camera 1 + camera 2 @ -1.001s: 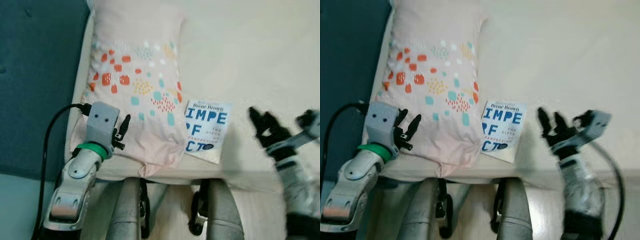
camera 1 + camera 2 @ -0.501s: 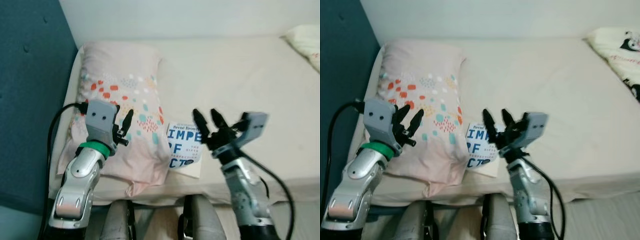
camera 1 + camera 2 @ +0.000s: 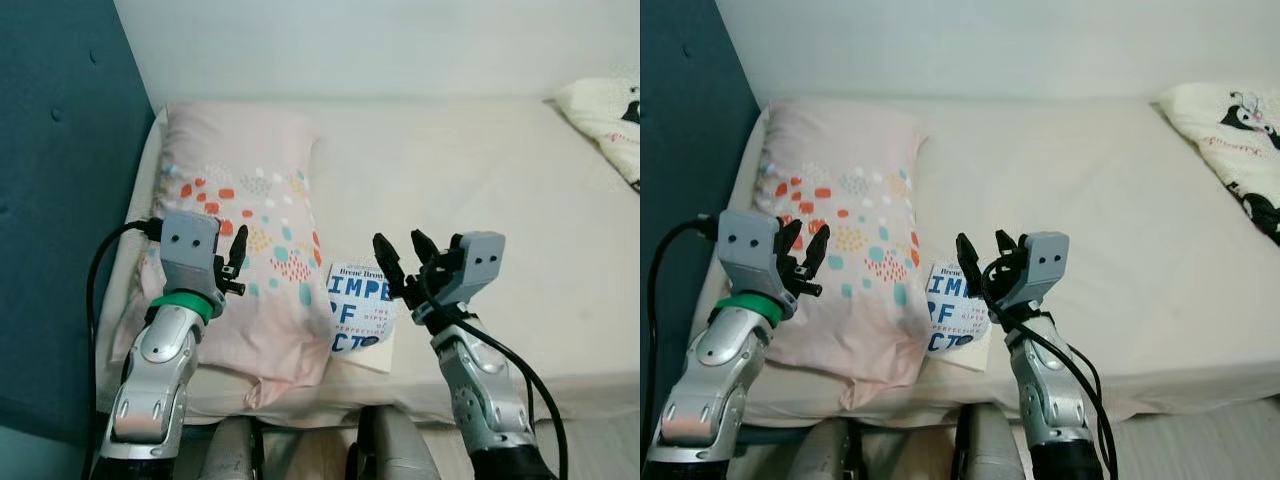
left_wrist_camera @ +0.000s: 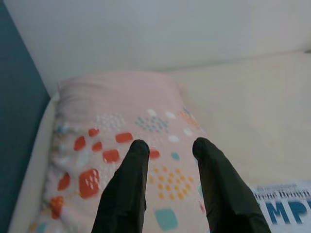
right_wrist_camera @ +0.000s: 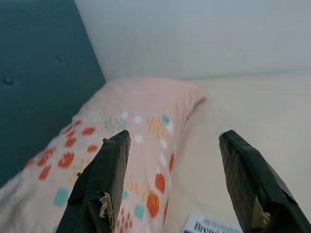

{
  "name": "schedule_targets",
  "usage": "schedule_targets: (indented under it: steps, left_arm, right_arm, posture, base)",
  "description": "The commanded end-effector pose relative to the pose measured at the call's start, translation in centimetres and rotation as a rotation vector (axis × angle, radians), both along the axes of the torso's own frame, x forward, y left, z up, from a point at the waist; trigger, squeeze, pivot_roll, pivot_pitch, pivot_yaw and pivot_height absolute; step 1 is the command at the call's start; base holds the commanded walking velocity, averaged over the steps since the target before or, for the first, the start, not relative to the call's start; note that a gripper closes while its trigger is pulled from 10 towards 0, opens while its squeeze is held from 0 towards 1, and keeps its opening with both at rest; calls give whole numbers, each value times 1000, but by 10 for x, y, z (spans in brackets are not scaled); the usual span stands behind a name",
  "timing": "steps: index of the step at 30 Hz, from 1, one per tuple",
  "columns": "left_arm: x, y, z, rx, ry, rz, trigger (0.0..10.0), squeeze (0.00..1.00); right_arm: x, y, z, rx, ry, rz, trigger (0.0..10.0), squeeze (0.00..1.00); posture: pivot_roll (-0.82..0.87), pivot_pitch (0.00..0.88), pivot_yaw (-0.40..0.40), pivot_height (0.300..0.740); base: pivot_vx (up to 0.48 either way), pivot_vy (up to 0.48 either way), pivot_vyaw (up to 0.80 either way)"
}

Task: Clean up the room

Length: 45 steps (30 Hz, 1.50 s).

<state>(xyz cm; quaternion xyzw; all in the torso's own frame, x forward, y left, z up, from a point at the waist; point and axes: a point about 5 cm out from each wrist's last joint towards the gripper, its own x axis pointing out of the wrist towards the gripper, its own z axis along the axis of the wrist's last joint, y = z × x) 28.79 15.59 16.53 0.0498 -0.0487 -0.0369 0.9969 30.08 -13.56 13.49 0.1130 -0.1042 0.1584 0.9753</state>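
Book [image 3: 362, 314]: thin paperback, flat on bed [image 3: 520, 200], one edge tucked against pink pillow [image 3: 255, 230]; probably light, slightly flexible, glossy cover likely slippery; best pinched at its exposed near edge. Right gripper [image 3: 404, 266]: fingers spread wide, raised well above bed. Left gripper [image 3: 234, 262]: fingers parted, hovering over pillow
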Motion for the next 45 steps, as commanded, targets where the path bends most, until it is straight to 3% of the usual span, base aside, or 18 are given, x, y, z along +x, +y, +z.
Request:
schedule_targets:
  steps: [1, 9, 17, 45]
  left_arm:
    - [1, 1, -1, 5, 0, 12, 10000, 0]
    - [5, -4, 1, 4, -6, 6, 10000, 0]
    - [5, -5, 0, -11, -7, 1, 10000, 0]
    - [-1, -7, 2, -13, -11, -3, 10000, 0]
  right_arm:
    - [-1, -1, -5, -7, 12, -11, 10000, 0]
    - [-3, -3, -9, -8, 18, -31, 10000, 0]
    - [-3, -3, -9, -4, 13, -59, 10000, 0]
    - [-3, 8, -13, 7, 24, -22, 10000, 0]
  posture:
    - [4, 0, -20, 686]
    - [-12, 0, -6, 719]
    - [-14, 0, -2, 724]
    - [1, 0, 3, 724]
  base:
    - [0, 0, 0]
    - [0, 0, 0]
    - [0, 0, 0]
    - [-437, 0, 0]
